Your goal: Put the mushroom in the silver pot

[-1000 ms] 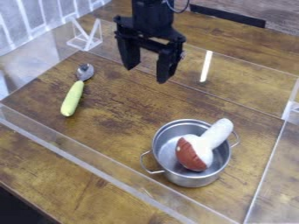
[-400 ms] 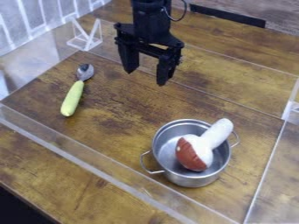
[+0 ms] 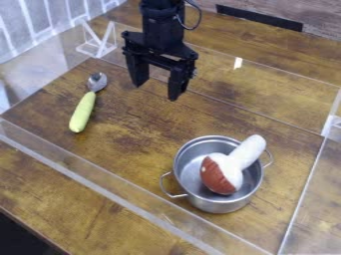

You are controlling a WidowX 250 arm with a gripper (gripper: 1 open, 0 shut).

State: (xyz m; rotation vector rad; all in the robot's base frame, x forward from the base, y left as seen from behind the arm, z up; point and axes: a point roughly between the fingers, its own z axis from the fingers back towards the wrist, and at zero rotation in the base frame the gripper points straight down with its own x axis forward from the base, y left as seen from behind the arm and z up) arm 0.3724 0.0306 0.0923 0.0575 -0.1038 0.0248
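End effector point(image 3: 156, 86) released | mushroom point(image 3: 232, 165) in silver pot point(image 3: 213, 192) | spoon point(image 3: 88, 104) apart

The mushroom point(image 3: 229, 169) lies in the pot point(image 3: 213, 195), its cap end down inside and its stem end leaning over the rim at the back right. The pot stands on the table point(image 3: 127, 184) at the front right. The spoon point(image 3: 86, 108) lies on the table well apart, to the left and farther back, its bowl seemingly pointing away.
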